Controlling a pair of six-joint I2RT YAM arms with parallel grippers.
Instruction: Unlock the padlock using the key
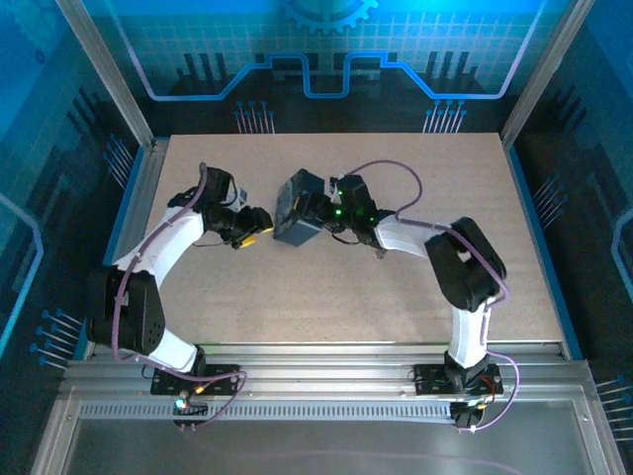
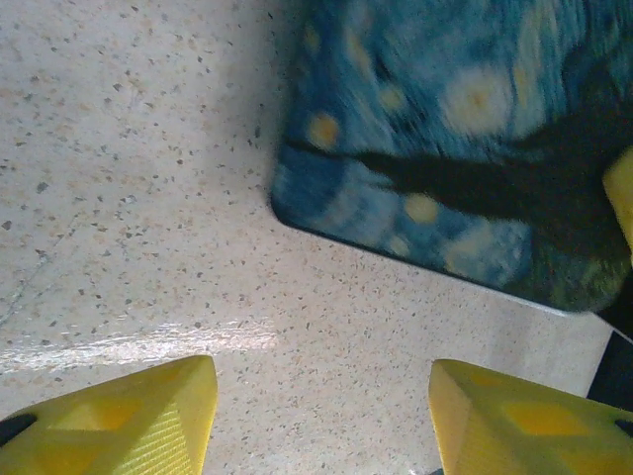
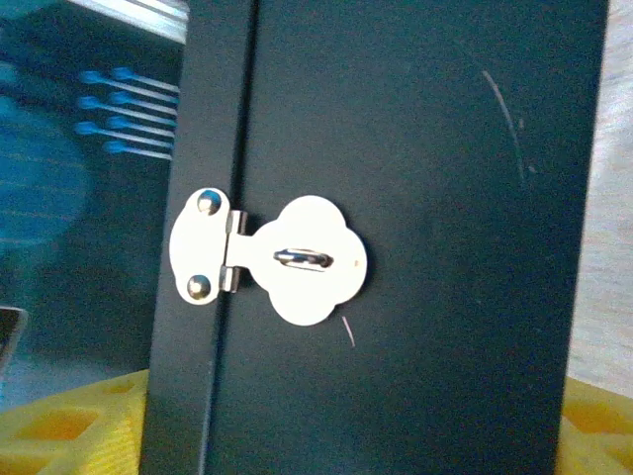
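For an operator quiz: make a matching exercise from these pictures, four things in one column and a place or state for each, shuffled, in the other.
1. silver lobed metal hasp
2. dark rectangular swirl-painted box
3. left gripper, yellow-fingered
4. right gripper, yellow-fingered

A. open above the speckled tabletop
B. closed over a thin metal loop
C. clamping the box's dark walls
D. mid-tabletop, between both grippers

Pairs: 1-B, 2-D, 3-A, 4-C

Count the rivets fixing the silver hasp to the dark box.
2. Both sit on the hasp of the box, on its small leaf left of the hinge: the upper rivet and, below it, the lower rivet. None seems hidden.
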